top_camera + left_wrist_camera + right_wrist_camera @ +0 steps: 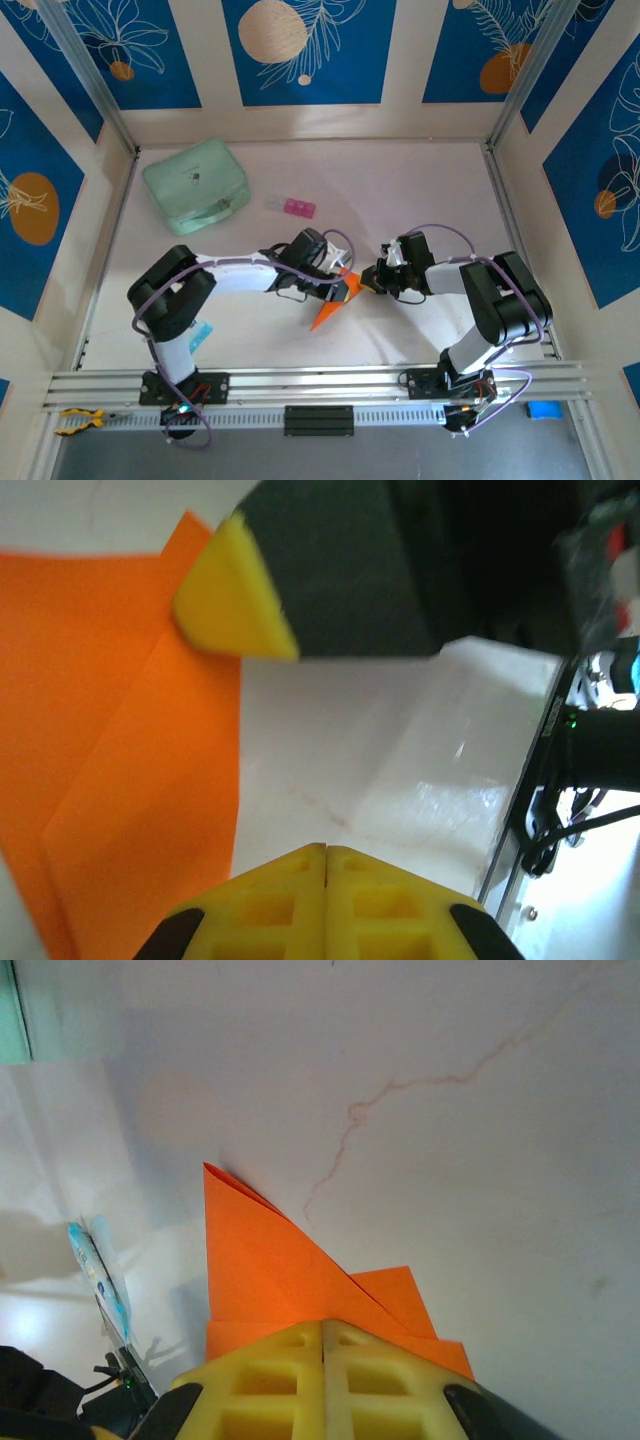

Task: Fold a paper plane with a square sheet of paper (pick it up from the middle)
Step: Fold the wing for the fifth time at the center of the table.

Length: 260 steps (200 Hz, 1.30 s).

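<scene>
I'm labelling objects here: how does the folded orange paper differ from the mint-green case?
The folded orange paper is flat and pointed; the mint-green case is bulky with rounded corners. The paper is far smaller than the case. The paper lies mid-table; the case sits in the far-left corner. Both rest on the table.

We see the right gripper (323, 1332) closed tight, the paper plane (270, 1270) pinched by its edge between the jaws, tip pointing away

no legible text, labels or numbers
</scene>
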{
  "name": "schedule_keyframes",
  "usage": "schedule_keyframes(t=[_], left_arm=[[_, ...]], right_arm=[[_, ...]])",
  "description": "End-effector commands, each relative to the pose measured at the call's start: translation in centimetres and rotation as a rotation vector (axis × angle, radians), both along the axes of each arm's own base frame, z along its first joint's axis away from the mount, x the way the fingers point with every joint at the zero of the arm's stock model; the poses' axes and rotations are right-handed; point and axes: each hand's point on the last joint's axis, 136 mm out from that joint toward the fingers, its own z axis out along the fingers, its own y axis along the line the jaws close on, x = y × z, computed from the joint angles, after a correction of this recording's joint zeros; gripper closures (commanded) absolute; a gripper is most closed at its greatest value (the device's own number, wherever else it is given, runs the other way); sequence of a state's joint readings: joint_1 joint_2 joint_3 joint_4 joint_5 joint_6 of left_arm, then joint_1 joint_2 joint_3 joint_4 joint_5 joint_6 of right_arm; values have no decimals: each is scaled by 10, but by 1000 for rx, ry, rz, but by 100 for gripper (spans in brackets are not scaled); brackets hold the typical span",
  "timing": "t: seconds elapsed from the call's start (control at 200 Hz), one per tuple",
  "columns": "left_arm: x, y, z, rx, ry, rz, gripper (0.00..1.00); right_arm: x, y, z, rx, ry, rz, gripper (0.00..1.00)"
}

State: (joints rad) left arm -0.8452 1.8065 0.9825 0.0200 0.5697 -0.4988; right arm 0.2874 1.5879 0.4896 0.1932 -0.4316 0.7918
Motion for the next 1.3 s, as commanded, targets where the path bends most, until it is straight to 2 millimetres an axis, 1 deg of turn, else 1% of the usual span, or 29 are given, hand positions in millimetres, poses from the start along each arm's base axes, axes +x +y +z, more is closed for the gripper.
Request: schedule_keyframes(t=[0.0, 0.09, 0.24, 0.345, 0.415, 0.495, 0.565, 0.63, 0.695, 0.795, 0.9, 1.015, 1.07, 1.295], left_arm=[[-3, 0, -20, 43, 68, -24, 92], [-6, 1, -33, 63, 95, -34, 91], [-12, 17, -63, 150, 114, -25, 90], [-16, 25, -73, 183, 117, -18, 89], [-16, 27, -69, 179, 104, -14, 88], [-14, 25, -51, 147, 76, -11, 85], [-12, 24, -34, 124, 48, -7, 85], [-13, 28, -27, 121, 34, -2, 85], [-19, 33, -31, 137, 49, -9, 88], [-31, 41, -43, 151, 91, -17, 90], [-41, 53, -57, 184, 121, -17, 90], [-47, 66, -68, 239, 125, -13, 90], [-48, 70, -70, 253, 125, -10, 91], [-53, 78, -63, 254, 115, 0, 91]], right_arm=[[-9, -10, -20, -65, 49, -9, 98], [-9, -11, -20, -68, 50, -10, 98], [-10, -12, -21, -72, 56, -13, 98], [-9, -13, -20, -76, 55, -16, 98], [-9, -14, -19, -77, 53, -17, 98], [-9, -15, -20, -85, 59, -18, 98], [-9, -15, -21, -89, 60, -21, 98], [-8, -16, -21, -89, 60, -22, 98], [-8, -16, -22, -92, 64, -23, 98], [-9, -16, -23, -93, 68, -23, 98], [-8, -16, -23, -95, 67, -22, 98], [-8, -17, -24, -97, 72, -23, 98], [-8, -17, -24, -99, 72, -24, 98], [-8, -18, -25, -102, 75, -26, 98]])
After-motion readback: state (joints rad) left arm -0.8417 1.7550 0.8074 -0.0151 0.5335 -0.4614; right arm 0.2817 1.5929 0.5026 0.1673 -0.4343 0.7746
